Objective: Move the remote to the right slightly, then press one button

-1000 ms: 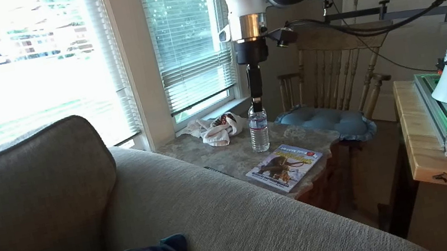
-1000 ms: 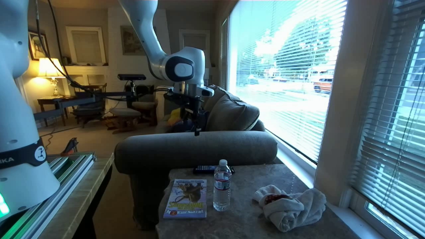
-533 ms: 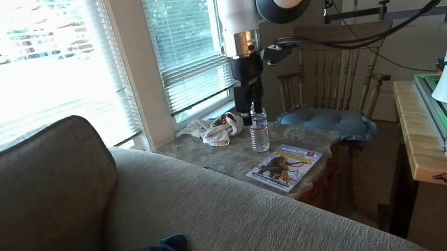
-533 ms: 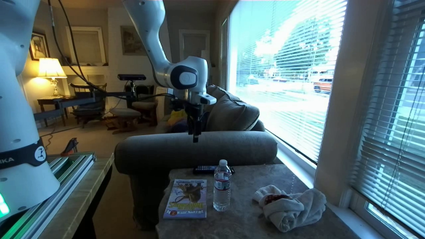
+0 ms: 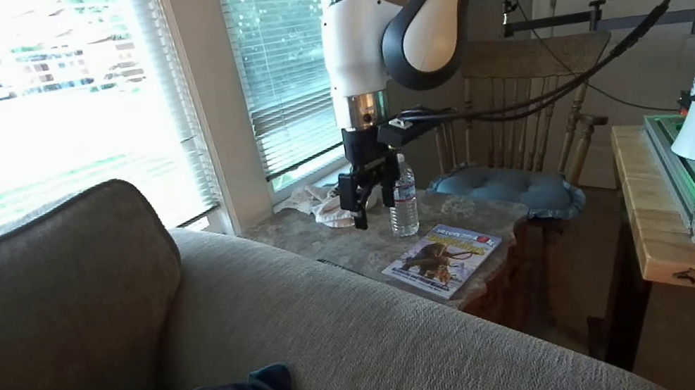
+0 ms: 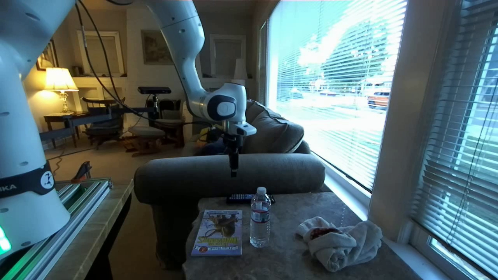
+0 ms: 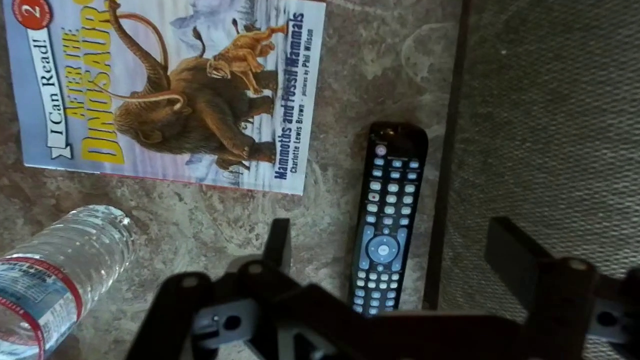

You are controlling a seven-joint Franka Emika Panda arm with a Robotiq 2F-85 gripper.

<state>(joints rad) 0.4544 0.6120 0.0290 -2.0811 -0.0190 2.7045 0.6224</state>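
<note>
One mottled tabletop [image 6: 291, 221], remote [image 7: 390, 220] beside sofa [image 6: 272, 173]

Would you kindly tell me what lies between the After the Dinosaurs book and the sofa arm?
In the wrist view, the remote control lies on the tabletop between them.

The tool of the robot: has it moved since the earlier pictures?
Yes, downward: in an exterior view, the tool had its tip at the top edge of the sofa arm a second ago, and now clearly below it.
</note>
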